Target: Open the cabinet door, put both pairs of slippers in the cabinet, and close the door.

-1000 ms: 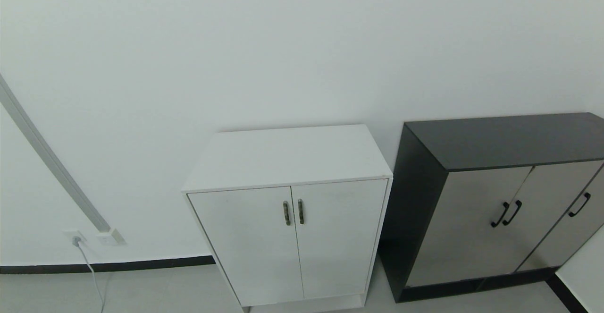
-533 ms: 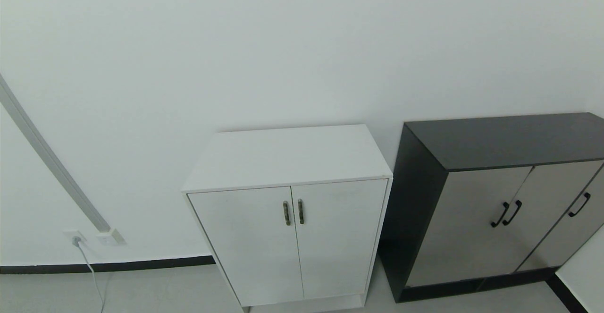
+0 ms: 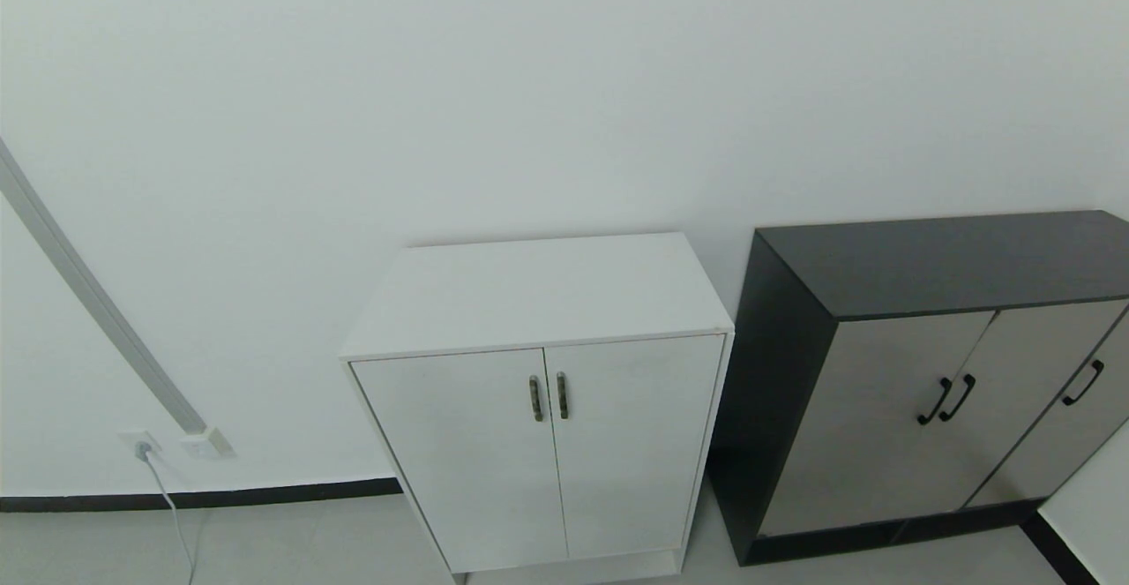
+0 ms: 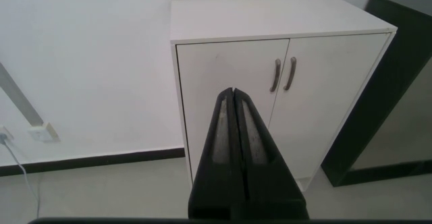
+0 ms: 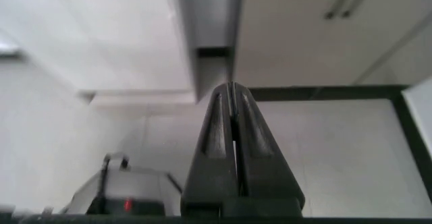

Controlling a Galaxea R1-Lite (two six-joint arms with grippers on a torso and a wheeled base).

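A white cabinet (image 3: 538, 294) stands against the wall, straight ahead in the head view. Both of its doors are closed, and two metallic handles (image 3: 548, 397) sit side by side at the middle seam. In the left wrist view, my left gripper (image 4: 233, 92) is shut on nothing. It is held some way in front of the white cabinet (image 4: 223, 69), level with the left door. In the right wrist view, my right gripper (image 5: 231, 88) is also shut and empty. It is low above the floor, pointing at the gap (image 5: 212, 55) between the two cabinets.
A black cabinet (image 3: 926, 258) with grey doors and black handles stands close on the white one's right. On the left wall are a socket with a plugged-in cable (image 3: 141, 449) and a slanting cable duct (image 3: 88, 294). Pale floor (image 3: 265, 541) lies in front.
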